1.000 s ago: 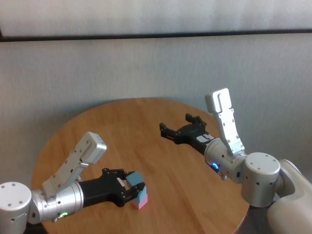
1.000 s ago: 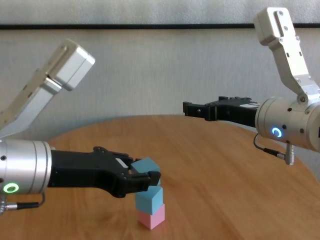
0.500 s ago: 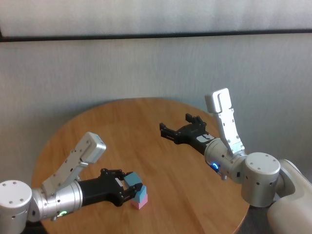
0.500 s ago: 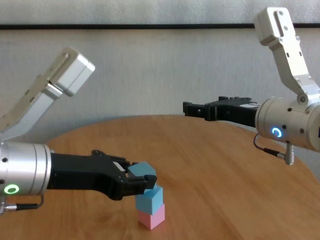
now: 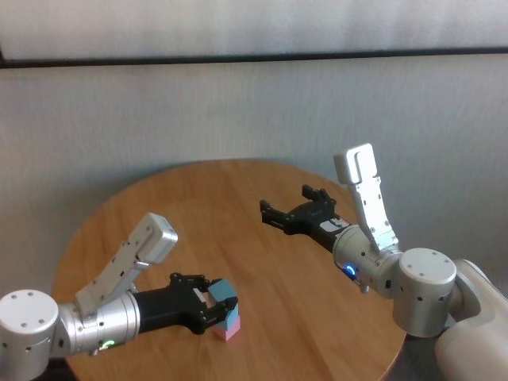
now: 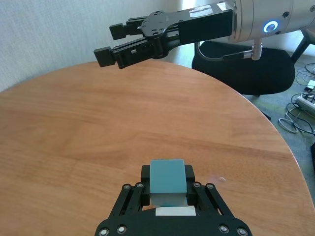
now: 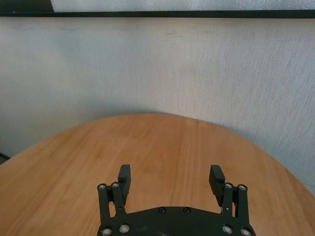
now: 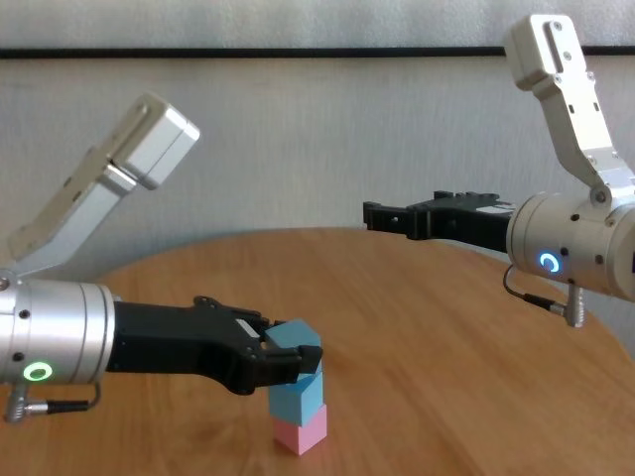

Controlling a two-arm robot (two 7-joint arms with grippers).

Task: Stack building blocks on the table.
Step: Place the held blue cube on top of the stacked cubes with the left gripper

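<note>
My left gripper [image 8: 294, 359] is shut on a light blue cube [image 8: 295, 337] and holds it right on top of a second light blue cube [image 8: 298, 397]. That cube sits on a pink cube [image 8: 301, 433] on the round wooden table [image 8: 446, 377]. In the head view the held cube [image 5: 223, 291] is over the pink cube [image 5: 228, 332] at the table's near middle. The left wrist view shows the held cube [image 6: 168, 179] between the fingers. My right gripper [image 5: 284, 200] hovers open and empty over the far middle of the table.
A grey wall stands behind the table [image 5: 278, 262]. A black office chair [image 6: 246, 73] and cables on the floor show beyond the table's edge in the left wrist view. The right gripper [image 6: 109, 42] is well away from the stack.
My left gripper with the blue cube has sunk slightly and shifted over the stack. The right arm has not moved.
</note>
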